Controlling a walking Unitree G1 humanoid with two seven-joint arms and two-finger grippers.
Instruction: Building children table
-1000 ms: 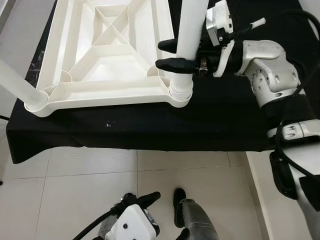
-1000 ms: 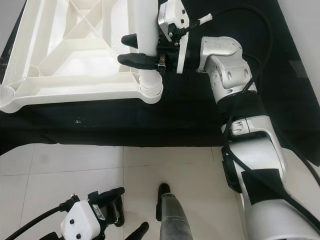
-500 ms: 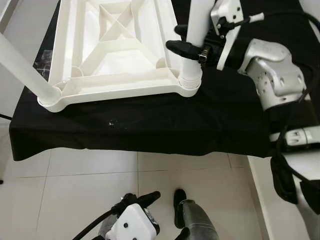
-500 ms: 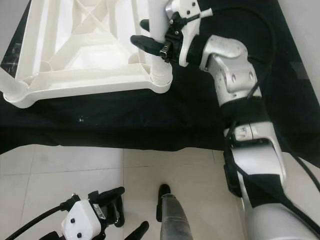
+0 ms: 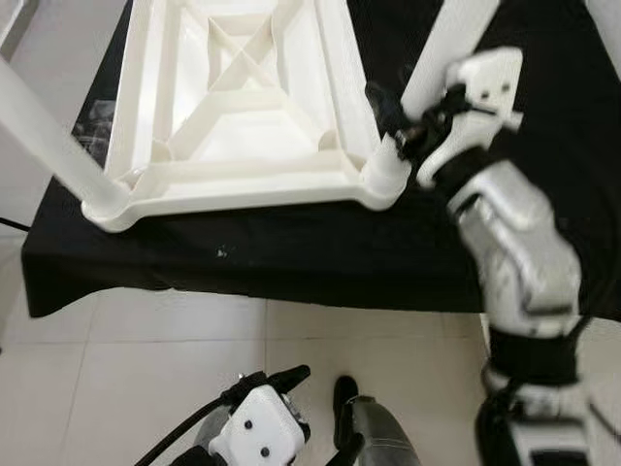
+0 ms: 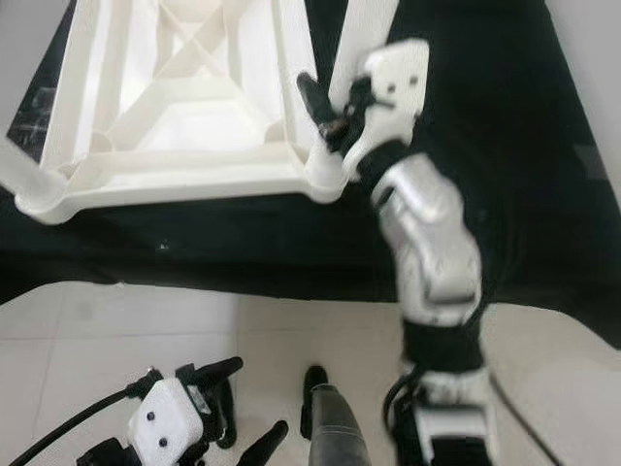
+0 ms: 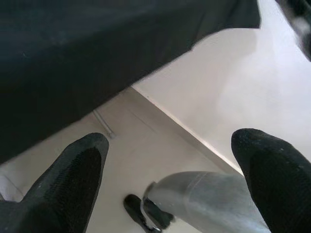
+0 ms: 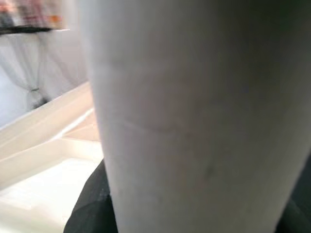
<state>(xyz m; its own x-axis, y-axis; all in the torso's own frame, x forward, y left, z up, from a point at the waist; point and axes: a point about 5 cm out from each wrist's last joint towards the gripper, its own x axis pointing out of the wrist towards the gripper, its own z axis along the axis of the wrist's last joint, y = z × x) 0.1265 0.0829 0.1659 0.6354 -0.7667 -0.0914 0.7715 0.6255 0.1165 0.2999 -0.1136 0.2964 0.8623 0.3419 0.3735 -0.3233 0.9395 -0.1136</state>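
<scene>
A white plastic tabletop (image 5: 243, 107) lies upside down on a black-draped surface (image 5: 291, 262). At its near right corner socket (image 5: 385, 177) stands a white table leg (image 5: 454, 41), tilted toward the far right. My right gripper (image 5: 400, 118) is shut on this leg just above the socket; the leg (image 8: 194, 121) sits close against the right wrist camera. A second leg (image 5: 44, 136) rises from the near left corner, leaning left. My left gripper (image 7: 170, 160) hangs low over the floor, open with nothing between its fingers.
The black cloth's front edge (image 5: 252, 296) hangs over a pale tiled floor (image 5: 126, 369). My own leg and foot (image 5: 374, 437) stand below the table's edge. The cloth stretches bare to the right of the tabletop (image 6: 505, 116).
The leg in my right gripper has gone from upright to tilted toward the far right. My right forearm has swung round beneath the gripper. The left arm hangs as before.
</scene>
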